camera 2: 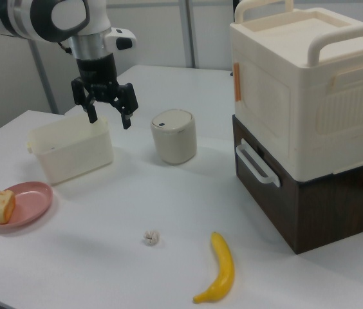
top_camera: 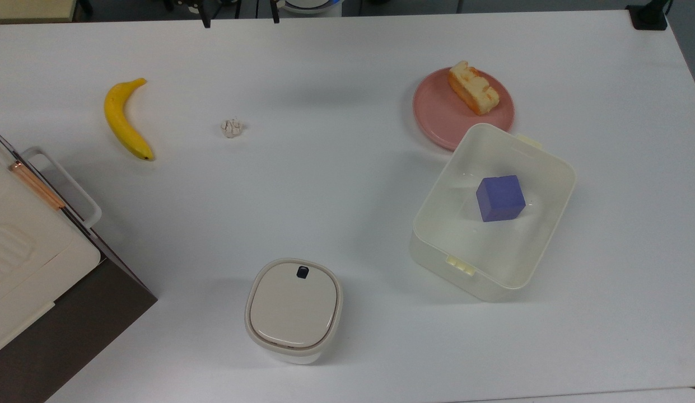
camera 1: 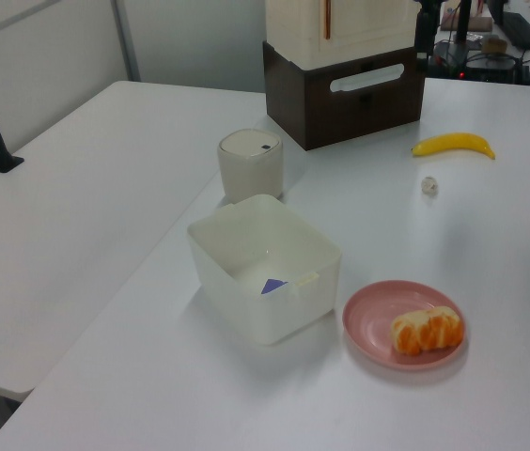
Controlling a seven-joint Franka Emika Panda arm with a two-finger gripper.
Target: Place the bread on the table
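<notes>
We have not begun: the bread (top_camera: 473, 88) lies on the pink plate (top_camera: 437, 115), near the white tub (top_camera: 540, 221), while our hand (camera 2: 105, 105) hangs wide and empty above the desk (top_camera: 336, 184), so grasping, lifting and setting down all remain.

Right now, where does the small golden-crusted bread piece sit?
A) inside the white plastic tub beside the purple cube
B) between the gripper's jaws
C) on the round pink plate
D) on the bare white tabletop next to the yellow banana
C: the small golden-crusted bread piece lies on the round pink plate, at the rim away from the white plastic tub, while the gripper hangs open and empty above the white tabletop.
</notes>
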